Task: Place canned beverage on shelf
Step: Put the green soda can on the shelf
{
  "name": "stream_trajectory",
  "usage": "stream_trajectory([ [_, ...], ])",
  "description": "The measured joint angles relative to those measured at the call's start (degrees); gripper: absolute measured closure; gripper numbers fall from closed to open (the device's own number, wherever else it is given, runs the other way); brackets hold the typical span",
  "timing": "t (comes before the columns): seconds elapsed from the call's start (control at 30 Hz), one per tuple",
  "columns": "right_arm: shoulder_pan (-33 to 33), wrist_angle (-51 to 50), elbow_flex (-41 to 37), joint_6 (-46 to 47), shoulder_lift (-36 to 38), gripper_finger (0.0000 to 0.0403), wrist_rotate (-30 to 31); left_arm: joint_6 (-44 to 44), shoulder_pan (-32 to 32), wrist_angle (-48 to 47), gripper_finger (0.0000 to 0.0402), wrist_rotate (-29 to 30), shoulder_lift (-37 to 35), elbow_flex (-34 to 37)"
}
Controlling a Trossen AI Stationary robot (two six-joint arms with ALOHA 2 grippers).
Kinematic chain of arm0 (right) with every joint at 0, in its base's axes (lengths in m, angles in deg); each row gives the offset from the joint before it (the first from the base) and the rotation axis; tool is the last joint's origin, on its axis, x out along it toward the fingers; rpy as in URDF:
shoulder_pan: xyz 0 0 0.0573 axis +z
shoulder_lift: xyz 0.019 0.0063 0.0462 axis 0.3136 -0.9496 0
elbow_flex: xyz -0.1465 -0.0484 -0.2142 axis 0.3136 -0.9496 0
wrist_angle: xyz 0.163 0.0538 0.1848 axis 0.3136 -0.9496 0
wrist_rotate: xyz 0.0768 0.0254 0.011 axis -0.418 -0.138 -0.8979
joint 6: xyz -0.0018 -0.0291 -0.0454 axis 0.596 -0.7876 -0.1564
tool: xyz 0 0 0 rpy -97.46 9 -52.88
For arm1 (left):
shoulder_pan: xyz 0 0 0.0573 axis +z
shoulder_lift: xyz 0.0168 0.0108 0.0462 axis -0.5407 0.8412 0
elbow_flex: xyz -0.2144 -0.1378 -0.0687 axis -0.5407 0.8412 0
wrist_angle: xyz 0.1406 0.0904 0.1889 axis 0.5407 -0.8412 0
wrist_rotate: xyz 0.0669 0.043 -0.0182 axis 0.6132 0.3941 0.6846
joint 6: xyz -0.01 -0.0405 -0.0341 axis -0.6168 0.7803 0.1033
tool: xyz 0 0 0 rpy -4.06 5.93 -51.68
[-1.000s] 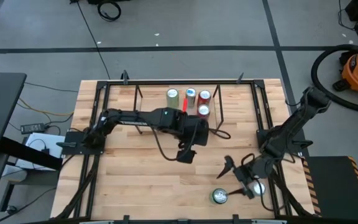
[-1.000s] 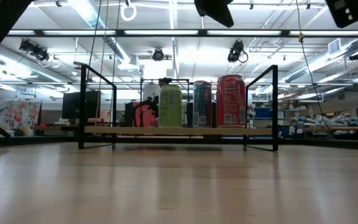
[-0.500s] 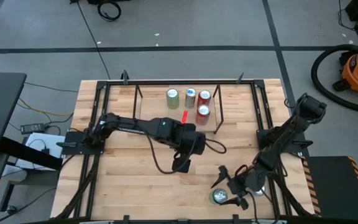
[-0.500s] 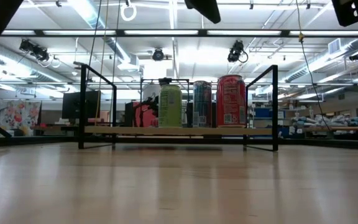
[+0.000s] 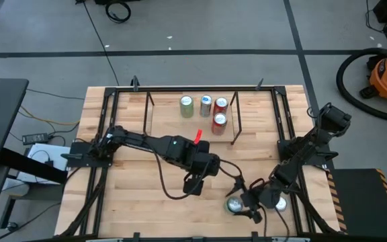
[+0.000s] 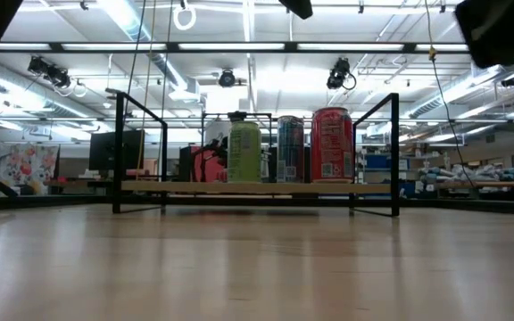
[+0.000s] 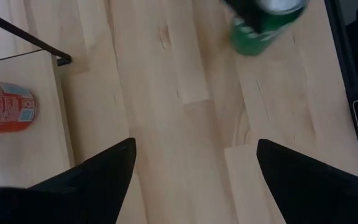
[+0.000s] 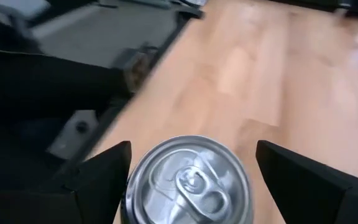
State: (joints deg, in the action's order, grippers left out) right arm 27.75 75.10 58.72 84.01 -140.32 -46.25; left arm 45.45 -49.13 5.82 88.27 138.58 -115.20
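Observation:
A green can (image 5: 233,206) stands upright on the table near its near edge, right of the middle; its silver top shows in the right wrist view (image 8: 188,183). My right gripper (image 5: 240,202) is open above it, one finger (image 8: 95,183) on either side of the can's top, with no touch that I can see. My left gripper (image 5: 192,188) is open and empty over the table's middle, pointing down (image 7: 194,168); the green can (image 7: 260,31) stands to its right, nearer the table's near edge. The shelf (image 5: 160,124) stands at the far middle, its deck (image 6: 177,187) holding several upright cans.
On the shelf stand a light green can (image 6: 244,152), a blue can (image 6: 290,149) and a red can (image 6: 331,143); a second red can (image 5: 218,121) stands in front of them. A black frame (image 5: 109,107) edges the table. Bare wood lies at the near left (image 5: 140,208).
My right gripper has gone down and toward the table's left, from beside the green can to over its top, staying open. My left gripper has drawn back from the shelf toward the table's near edge, open and empty.

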Motion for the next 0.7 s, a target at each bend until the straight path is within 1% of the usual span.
stream_trajectory([
  [0.13,-1.9,-1.33,-0.02,0.97,-0.02,0.0047,3.63,0.38,-0.38,-0.04,0.0056,0.09,0.0,0.0],
  [0.4,-5.88,-5.16,-0.07,7.67,-0.02,0.0047,10.63,1.46,-0.86,-0.22,0.0056,1.26,0.0,0.0],
  [0.57,-7.99,-5.0,-0.07,8.18,-0.02,0.0047,14.79,1.44,-0.9,-0.24,0.0056,1.53,0.02,0.0],
  [0.7,-10.13,-5.02,-0.09,8.5,-0.02,0.0047,16.46,1.44,-0.88,-0.22,0.0056,1.55,0.02,0.0],
])
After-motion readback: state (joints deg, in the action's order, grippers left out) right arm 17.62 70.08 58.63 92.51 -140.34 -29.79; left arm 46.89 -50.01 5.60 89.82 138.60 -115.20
